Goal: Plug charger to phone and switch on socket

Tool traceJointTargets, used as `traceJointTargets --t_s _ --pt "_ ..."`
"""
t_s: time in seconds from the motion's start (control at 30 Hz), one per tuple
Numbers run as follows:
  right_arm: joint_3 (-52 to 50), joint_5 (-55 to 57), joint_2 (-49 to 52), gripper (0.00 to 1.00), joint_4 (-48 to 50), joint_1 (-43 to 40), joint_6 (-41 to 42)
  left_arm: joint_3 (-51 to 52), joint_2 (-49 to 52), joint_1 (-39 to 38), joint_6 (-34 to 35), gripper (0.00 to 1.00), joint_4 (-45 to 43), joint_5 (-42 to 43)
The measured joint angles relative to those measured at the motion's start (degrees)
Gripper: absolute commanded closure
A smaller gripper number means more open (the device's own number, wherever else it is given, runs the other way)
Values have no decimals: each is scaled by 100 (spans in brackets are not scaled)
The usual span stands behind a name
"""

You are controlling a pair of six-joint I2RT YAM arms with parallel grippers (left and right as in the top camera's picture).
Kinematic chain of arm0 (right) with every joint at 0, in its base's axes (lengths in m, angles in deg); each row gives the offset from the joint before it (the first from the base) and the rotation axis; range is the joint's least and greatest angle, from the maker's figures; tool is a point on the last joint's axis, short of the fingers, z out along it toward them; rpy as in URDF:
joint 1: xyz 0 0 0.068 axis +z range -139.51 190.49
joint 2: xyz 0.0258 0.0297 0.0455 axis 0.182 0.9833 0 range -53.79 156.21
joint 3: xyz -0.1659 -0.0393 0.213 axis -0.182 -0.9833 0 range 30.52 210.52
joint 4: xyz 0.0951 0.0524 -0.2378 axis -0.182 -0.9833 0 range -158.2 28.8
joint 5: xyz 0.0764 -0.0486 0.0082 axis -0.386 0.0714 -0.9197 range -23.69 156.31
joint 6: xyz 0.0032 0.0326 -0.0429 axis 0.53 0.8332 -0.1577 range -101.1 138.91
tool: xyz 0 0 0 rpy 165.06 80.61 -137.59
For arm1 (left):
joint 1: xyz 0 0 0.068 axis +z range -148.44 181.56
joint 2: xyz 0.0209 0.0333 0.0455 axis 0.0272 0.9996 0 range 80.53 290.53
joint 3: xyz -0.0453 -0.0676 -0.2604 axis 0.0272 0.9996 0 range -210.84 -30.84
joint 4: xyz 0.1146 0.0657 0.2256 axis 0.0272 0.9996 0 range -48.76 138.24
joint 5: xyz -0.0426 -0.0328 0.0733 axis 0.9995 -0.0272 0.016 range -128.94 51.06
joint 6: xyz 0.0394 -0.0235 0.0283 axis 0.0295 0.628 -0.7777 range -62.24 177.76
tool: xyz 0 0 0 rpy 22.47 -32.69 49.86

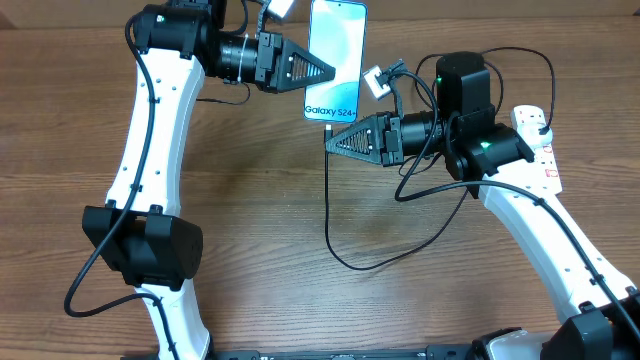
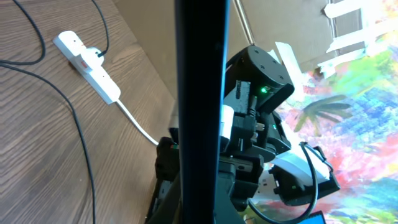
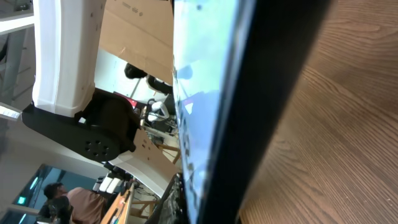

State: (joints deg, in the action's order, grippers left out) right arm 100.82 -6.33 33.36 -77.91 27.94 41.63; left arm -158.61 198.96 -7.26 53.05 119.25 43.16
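Note:
The phone [image 1: 335, 55], with a light blue screen and "Galaxy S24+" at its near end, is held up off the table. My left gripper [image 1: 326, 72] is shut on its left edge; in the left wrist view the phone's dark edge [image 2: 199, 93] runs upright between the fingers. The charger's thin black cable [image 1: 327, 200] rises straight to its connector tip [image 1: 327, 128] at the phone's near end. My right gripper [image 1: 330, 142] is shut on the cable just below the tip. The phone [image 3: 205, 93] runs down the middle of the right wrist view and hides the jaws. The socket [image 1: 541, 140] lies at the far right.
The cable loops over the wooden table [image 1: 260, 250] and runs back to its plug [image 1: 535, 122] in the socket. The socket and its thick white cord [image 2: 138, 127] also show in the left wrist view [image 2: 93, 65]. My right arm [image 2: 258, 87] is close behind the phone.

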Motion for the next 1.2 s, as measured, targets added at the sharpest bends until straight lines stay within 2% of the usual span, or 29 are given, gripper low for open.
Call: traceJointTargets --t_s 1.2 --pt "0 2 0 96 -2 -55 85 0 0 0 0 96 0 -28"
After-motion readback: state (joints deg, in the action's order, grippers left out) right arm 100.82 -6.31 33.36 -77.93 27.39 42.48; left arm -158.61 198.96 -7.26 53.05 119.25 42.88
